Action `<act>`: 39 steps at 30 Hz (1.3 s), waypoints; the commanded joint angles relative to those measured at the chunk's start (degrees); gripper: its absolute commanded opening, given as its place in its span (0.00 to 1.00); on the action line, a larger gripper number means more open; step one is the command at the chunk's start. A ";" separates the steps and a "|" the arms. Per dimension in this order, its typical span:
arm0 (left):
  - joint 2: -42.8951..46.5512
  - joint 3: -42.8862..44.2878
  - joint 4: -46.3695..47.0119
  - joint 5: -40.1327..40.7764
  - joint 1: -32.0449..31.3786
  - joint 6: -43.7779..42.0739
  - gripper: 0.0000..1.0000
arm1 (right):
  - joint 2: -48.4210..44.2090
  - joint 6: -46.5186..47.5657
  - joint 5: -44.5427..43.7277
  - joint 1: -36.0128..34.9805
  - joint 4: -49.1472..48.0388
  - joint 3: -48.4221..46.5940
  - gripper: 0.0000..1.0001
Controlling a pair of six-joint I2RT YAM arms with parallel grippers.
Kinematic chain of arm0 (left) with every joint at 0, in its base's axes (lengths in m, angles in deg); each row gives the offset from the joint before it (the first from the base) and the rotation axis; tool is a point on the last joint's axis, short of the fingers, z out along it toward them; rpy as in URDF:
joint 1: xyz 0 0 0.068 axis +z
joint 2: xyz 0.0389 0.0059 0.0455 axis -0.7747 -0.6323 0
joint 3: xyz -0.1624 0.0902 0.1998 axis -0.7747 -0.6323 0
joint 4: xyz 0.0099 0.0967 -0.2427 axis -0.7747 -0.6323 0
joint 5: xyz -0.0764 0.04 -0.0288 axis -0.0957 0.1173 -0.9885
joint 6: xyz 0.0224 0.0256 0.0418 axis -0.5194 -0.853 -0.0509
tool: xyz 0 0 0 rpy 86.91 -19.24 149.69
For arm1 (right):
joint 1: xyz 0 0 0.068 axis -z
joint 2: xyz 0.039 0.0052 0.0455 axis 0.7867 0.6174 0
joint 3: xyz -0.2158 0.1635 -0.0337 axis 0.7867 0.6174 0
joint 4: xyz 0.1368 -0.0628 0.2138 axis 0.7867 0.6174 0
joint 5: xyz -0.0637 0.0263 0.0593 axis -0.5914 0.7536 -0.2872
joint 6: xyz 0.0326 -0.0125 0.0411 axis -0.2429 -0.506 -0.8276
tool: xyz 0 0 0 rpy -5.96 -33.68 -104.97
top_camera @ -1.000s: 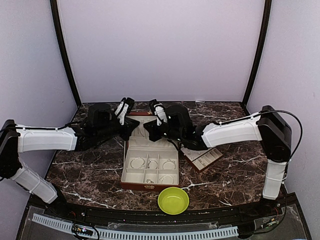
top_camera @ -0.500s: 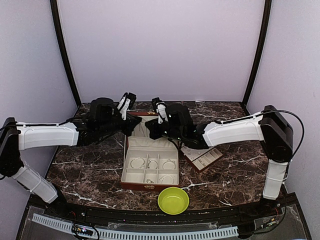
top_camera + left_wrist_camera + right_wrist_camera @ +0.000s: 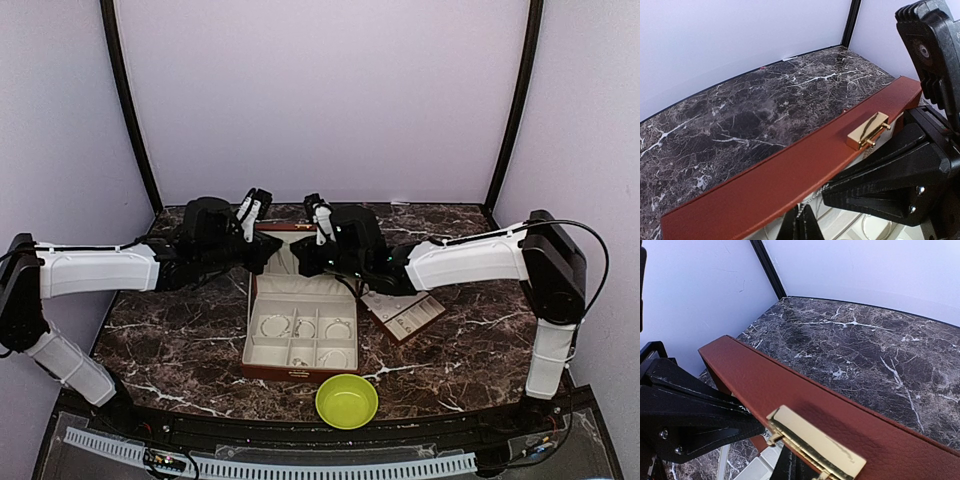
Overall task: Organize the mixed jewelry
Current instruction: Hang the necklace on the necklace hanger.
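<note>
At the far side of the hinged box (image 3: 300,374), both arms met at the raised lid (image 3: 765,185). The left gripper (image 3: 800,227) had its fingers closed, with the tips just below the lid's rim to the left of the gold clasp (image 3: 867,131). The right gripper (image 3: 790,467) was likewise closed, its tips under the rim beside the same clasp. The grippers held a fine chain just inside the lid.

Inside the box, the wire hoops (image 3: 274,326) lay singly in the cream compartments, with others in the cells beside and nearer. One small pale piece (image 3: 298,360) sat in the near middle cell; it was too small to identify. The green bowl (image 3: 346,401), just in front of the box, appeared to hold nothing. The padded tray (image 3: 405,318) lay to the right of the box, partly under the right arm.

Judged from this layout, sorting was essentially complete. Hanging the fine chain inside the raised lid was still under way.
</note>
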 commanded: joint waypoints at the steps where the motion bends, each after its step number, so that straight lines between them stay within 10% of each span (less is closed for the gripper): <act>1: 0.40 1.69 -0.23 -0.28 0.37 1.37 0.00 | -1.91 -0.95 -0.98 0.70 -1.93 -1.17 0.00; 39: -0.81 1.55 0.77 -2.22 1.88 6.79 0.00 | -0.46 -3.32 -0.34 1.36 -1.22 -2.55 0.00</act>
